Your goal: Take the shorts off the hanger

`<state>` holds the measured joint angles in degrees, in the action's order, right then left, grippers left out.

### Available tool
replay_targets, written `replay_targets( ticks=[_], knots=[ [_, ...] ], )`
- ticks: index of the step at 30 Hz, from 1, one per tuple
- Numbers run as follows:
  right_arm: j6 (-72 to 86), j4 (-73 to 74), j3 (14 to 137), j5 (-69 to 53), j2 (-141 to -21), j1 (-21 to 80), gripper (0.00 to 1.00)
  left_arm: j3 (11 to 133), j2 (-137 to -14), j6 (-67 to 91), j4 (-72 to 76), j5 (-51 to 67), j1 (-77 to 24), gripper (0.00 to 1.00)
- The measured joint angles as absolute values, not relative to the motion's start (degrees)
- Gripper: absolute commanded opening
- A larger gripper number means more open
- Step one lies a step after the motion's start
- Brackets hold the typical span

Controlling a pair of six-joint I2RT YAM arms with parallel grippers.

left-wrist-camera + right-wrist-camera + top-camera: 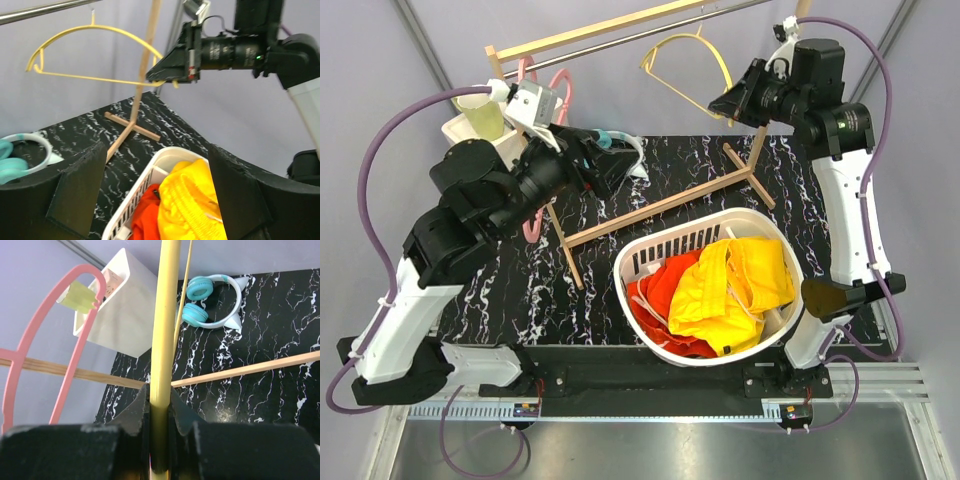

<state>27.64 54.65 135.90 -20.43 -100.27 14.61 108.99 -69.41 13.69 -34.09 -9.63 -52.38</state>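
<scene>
Both shorts lie in the white basket (756, 222): the yellow shorts (740, 285) on top, the orange-red shorts (660, 290) under them at the left. The bare yellow hanger (685, 60) hangs on the metal rail. My right gripper (720, 102) is shut on the hanger's right end, and the yellow bar (165, 340) runs between its jaws (160, 410). My left gripper (615, 158) hovers open and holds nothing, left of the basket. Through its fingers (75, 195) I see the yellow shorts (195, 205), the orange-red shorts (147, 210) and the basket rim (150, 172).
A wooden rack (660, 210) stands on the black marbled table behind the basket, with a pink hanger (545, 80) on its left end. Teal headphones (615, 140) lie under my left gripper. A white box (480, 135) sits at the back left.
</scene>
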Motion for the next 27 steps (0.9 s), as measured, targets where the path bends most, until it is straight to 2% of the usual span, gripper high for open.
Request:
replay_targets(
  ticks=[7,27],
  knots=[
    [27.8,56.1,141.0,-20.7,-101.0,14.6,0.00,108.2,-68.0,12.2,-35.6,-12.6,-52.4,0.86],
    [28.8,59.2,139.2,-20.9,-95.1,14.6,0.00,106.0,-67.5,14.6,-36.6,-13.5,-52.4,0.85]
  ],
)
